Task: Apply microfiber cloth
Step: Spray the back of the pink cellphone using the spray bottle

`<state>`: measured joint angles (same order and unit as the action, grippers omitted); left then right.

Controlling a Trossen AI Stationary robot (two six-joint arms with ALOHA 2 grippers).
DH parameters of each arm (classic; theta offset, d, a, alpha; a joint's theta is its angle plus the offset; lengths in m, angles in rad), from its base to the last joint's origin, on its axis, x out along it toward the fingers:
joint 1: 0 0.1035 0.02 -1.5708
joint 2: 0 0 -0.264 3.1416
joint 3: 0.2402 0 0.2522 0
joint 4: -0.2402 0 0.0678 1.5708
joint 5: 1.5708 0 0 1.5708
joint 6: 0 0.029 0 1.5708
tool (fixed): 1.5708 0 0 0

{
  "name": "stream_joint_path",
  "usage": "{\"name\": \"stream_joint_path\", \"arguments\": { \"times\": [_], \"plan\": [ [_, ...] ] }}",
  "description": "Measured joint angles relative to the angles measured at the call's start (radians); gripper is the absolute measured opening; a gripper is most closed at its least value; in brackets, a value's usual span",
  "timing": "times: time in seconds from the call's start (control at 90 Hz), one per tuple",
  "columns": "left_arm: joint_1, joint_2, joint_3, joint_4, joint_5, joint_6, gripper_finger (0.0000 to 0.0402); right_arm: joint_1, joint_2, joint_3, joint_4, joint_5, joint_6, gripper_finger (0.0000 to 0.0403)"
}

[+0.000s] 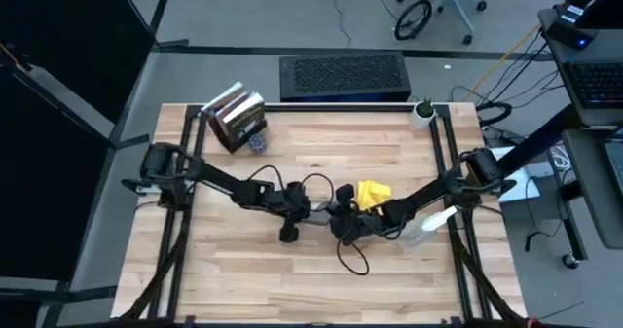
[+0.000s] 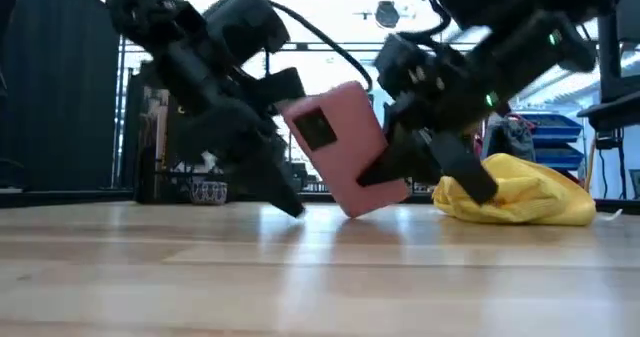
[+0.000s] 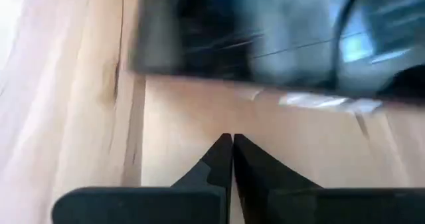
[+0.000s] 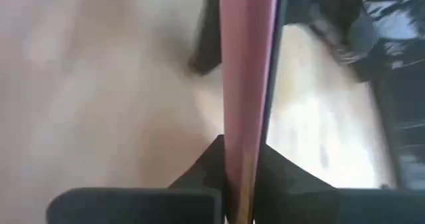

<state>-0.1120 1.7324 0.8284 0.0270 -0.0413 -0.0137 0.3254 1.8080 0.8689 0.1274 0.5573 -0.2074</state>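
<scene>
Wiping not started, by my reckoning. Right gripper [image 2: 385,177] pinches a pink-cased phone [image 2: 345,147] tilted on edge; the microfiber cloth [image 2: 520,197] lies crumpled just to the right of it, untouched. Left gripper [image 3: 232,159], fingers together and empty, hovers beside the phone.

Cloth [image 2: 520,199]: its near-left corner hidden behind the right hand [image 2: 400,172] in low view; in high view partly covered by the right arm. Phone [image 4: 247,84] cut off by the top edge in right wrist view, seen edge-on. Left wrist view: a blurred dark shape [image 3: 265,38] across the top, can't tell what. Bottle [image 1: 426,229] too small, contents unclear.
</scene>
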Motion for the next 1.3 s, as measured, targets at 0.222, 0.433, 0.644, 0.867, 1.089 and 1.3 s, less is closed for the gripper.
{"name": "stream_joint_path", "arguments": {
  "times": [0.222, 0.433, 0.644, 0.867, 1.089, 1.3],
  "plan": [
    [-0.002, -0.240, 0.002, -0.255, -0.223, -0.015, 0.0000, -0.097, -0.017, 0.167, -0.264, -0.356, 0.393, 0.0012],
    [-0.015, -0.305, 0.002, -0.262, -0.247, -0.015, 0.0000, -0.215, -0.013, 0.206, -0.347, -0.741, 0.665, 0.0012],
    [-0.044, -0.289, -0.002, -0.267, -0.247, -0.018, 0.0000, -0.295, -0.011, 0.204, -0.406, -0.885, 0.769, 0.0013],
    [-0.048, -0.292, -0.004, -0.265, -0.248, -0.018, 0.0000, -0.332, 0.008, 0.183, -0.362, -0.893, 0.783, 0.0014],
    [-0.048, -0.292, -0.004, -0.260, -0.248, -0.018, 0.0000, -0.346, 0.027, 0.179, -0.340, -0.860, 0.789, 0.0060],
    [-0.048, -0.292, -0.004, -0.255, -0.248, -0.017, 0.0000, -0.346, 0.029, 0.177, -0.344, -0.804, 0.778, 0.0106]
  ]
}}
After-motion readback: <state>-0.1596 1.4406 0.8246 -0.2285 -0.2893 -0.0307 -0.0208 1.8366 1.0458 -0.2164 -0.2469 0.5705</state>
